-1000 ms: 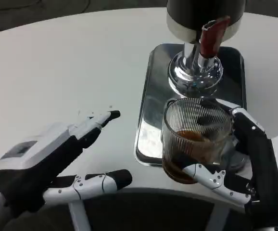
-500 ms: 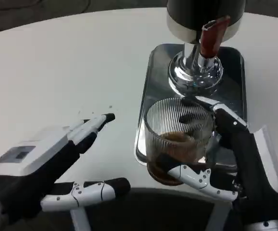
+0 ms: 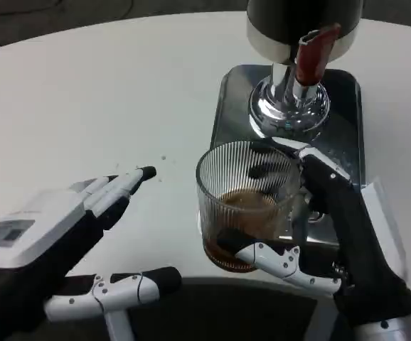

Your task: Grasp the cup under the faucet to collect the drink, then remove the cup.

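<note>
A ribbed clear glass cup point(image 3: 244, 202) with brown drink in its bottom is held by my right hand point(image 3: 333, 227), fingers wrapped round its near and far sides. The cup sits at the near left edge of the shiny metal drip tray point(image 3: 227, 106), partly over the white table. The dispenser's chrome base and faucet with its red lever point(image 3: 311, 55) stand behind the cup at the tray's far end. My left hand point(image 3: 56, 238) hovers over the table at lower left, fingers spread, holding nothing.
The round white table point(image 3: 99, 92) stretches to the left and back. Its near edge curves just below both hands. The dark dispenser body point(image 3: 301, 18) rises at the top of the view.
My right hand has carried the cup leftward, away from the faucet to the tray's near left edge. The left hand has slid down and left.
</note>
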`<move>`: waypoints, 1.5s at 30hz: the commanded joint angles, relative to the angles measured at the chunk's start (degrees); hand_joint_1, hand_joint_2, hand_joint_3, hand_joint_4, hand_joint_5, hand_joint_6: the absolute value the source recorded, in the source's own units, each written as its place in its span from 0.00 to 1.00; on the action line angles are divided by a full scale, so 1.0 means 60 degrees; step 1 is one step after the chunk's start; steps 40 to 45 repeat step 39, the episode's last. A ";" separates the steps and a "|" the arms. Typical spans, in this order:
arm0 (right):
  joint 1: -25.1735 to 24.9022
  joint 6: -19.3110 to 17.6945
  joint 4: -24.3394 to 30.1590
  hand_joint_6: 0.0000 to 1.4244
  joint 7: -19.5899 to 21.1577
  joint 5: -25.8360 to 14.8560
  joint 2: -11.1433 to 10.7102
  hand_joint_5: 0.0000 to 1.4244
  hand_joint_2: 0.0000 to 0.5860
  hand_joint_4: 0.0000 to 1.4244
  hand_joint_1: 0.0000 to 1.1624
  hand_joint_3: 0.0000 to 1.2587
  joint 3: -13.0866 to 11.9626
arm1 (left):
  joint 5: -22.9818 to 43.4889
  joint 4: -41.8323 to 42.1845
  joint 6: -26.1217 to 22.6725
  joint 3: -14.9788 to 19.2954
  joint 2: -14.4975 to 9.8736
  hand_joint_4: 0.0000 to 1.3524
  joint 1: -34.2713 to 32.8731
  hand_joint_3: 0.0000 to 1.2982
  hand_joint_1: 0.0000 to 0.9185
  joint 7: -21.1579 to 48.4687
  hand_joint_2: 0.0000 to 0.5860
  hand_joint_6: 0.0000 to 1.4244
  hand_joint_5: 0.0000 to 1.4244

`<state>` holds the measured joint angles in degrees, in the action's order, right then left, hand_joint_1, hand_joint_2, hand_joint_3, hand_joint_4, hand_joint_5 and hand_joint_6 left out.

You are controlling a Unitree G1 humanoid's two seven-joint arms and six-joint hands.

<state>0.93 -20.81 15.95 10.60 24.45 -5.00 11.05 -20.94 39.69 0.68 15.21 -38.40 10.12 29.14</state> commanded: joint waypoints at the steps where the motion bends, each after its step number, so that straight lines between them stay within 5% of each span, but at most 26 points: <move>1: -0.0072 -0.0466 0.0136 0.88 -0.0067 -0.0178 0.0141 0.89 0.30 0.72 0.72 0.68 0.0216 | 0.0045 0.0251 -0.0096 0.0228 -0.0037 0.00 0.0419 0.00 0.00 0.0160 0.18 0.00 0.00; 45: 0.0354 -0.0460 0.0782 0.89 -0.0779 -0.0268 0.0060 0.90 0.30 0.73 0.72 0.69 0.0421 | 0.0294 0.0522 -0.0005 0.0905 -0.0079 0.00 0.1138 0.00 0.00 0.0437 0.17 0.00 0.00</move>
